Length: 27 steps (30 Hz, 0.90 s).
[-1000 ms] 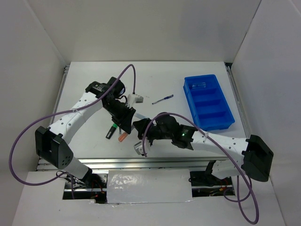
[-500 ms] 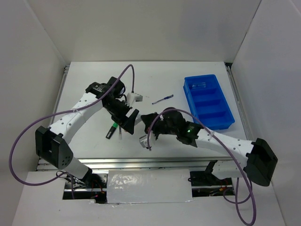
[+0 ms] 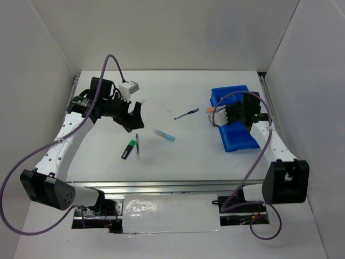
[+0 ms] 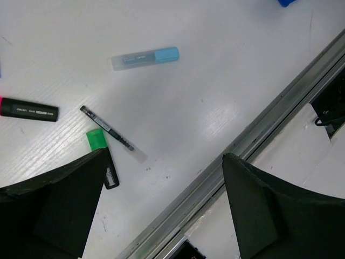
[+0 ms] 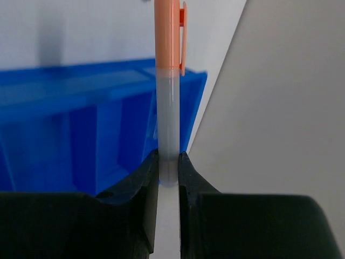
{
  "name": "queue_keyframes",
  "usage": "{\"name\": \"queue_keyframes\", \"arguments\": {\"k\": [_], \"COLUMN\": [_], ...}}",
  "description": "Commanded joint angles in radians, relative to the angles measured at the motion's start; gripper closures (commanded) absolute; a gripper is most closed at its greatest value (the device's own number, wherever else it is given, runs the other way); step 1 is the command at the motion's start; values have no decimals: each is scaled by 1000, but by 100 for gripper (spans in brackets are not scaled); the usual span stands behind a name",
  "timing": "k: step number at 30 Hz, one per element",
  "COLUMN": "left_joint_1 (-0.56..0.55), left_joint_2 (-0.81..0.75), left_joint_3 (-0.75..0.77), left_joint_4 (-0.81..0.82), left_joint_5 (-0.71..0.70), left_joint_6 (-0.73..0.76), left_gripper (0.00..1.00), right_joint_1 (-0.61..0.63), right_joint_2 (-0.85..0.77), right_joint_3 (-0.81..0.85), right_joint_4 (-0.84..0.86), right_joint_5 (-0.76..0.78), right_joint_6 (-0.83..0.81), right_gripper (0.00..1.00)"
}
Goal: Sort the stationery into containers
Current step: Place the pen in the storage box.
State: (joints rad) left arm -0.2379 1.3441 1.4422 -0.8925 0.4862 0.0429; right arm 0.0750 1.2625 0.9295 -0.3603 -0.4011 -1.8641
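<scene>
Stationery is spread out: one pen is in the right pincer (image 5: 168,172), and most of the rest lies on the white table (image 3: 178,162) near the left pincer (image 4: 164,156).

The right pincer is squeezed tight on an orange-capped pen (image 5: 168,81). The pen has a frosty see-through body and sticks straight out past the pincer's tips. The blue tray (image 5: 81,135) is just behind the pen. From above, this pincer hangs over the tray's left edge, and the orange cap shows right at that edge. I cannot tell which box of the tray is under it.

The left pincer is open wide and has nothing in it. Its two black fingers (image 4: 54,205) are far apart. The green-capped highlighter (image 4: 102,156) lies right by the tip of one finger, and that finger hides part of it. A slim pen (image 4: 113,141) lies just beside the green cap. Farther out from the pincer, the light-blue marker (image 4: 145,58) lies by itself. The pink-capped highlighter (image 4: 29,110) lies off to the side of that same finger, and only a bit of its pink shows. A thin blue pen (image 3: 186,114) lies between the two pincers, well apart from both.
</scene>
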Motion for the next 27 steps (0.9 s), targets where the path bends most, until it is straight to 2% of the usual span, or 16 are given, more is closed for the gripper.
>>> {"name": "queue_keyframes", "arguments": {"k": [1, 4, 13, 23, 27], "left_joint_1": [-11, -14, -11, -21, -60], "left_joint_2": [10, 7, 0, 6, 1], "left_joint_3": [-35, -52, -106, -128, -138], "left_joint_4": [47, 59, 72, 93, 104], "left_joint_5": [26, 28, 12, -12, -64], "left_joint_6": [-21, -21, -18, 9, 47], "left_gripper": [1, 1, 1, 1, 1], "right_joint_1": [-107, -164, -227, -282, -282], "right_joint_2": [95, 201, 333, 428, 469], "right_joint_3": [132, 196, 238, 264, 249], "right_joint_4": [-49, -37, 4, 79, 144], "right_joint_5": [-12, 13, 146, 143, 145], "right_joint_6": [-135, -161, -195, -250, -260], "right_gripper": [100, 100, 100, 100, 85]}}
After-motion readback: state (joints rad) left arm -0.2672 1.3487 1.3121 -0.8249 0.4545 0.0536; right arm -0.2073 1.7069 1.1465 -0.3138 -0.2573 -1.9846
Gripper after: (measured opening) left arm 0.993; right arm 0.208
